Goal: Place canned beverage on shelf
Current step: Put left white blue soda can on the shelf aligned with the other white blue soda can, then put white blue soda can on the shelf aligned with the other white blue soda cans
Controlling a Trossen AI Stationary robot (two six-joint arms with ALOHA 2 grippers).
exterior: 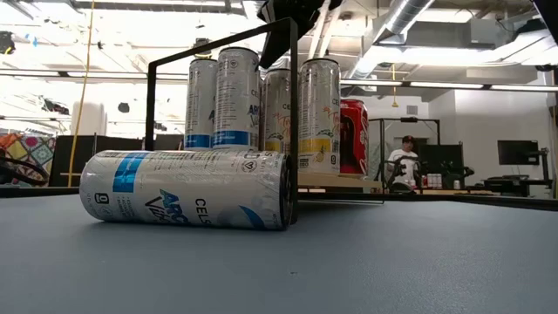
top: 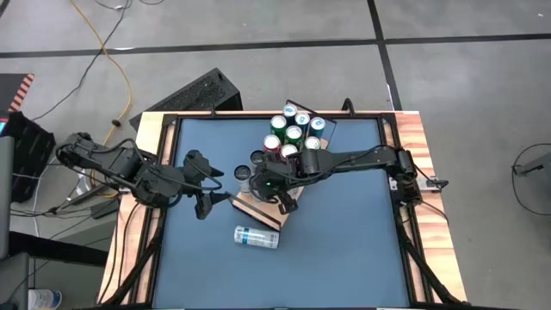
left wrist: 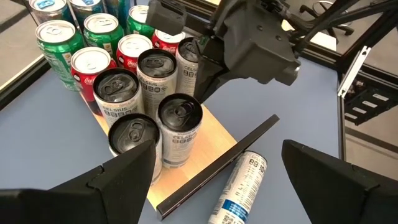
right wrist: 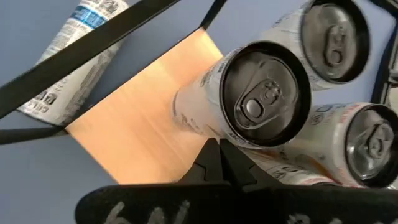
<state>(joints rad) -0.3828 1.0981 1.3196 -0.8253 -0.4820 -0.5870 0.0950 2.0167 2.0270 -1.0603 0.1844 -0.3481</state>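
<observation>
The shelf (top: 258, 208), a light-wood board (left wrist: 208, 134) with a black wire rail (left wrist: 217, 163), lies mid-table with several white cans (left wrist: 180, 118) upright on it. One white-and-blue can (top: 256, 236) (exterior: 187, 187) lies on its side on the blue tabletop, just outside the rail. My right gripper (right wrist: 217, 155) (top: 274, 185) is shut and slants down among the upright cans. Its tips are beside one can (right wrist: 264, 93). My left gripper (left wrist: 217, 149) (top: 207, 196) hovers open left of the shelf, nothing between its fingers. My right gripper's shut fingertips (right wrist: 219, 163) stand at the side of an upright white can, just under its top rim (right wrist: 239, 138), slanting down from the table's right. I cannot tell whether they touch it. The can stands upright on the board.
A cluster of green and red cans (top: 297, 129) (left wrist: 81, 43) stands on the far part of the shelf. Bare blue tabletop (top: 353, 232) stretches to the right and near side. A wooden rim (top: 426, 172) frames the table. A person (exterior: 403, 159) sits far behind.
</observation>
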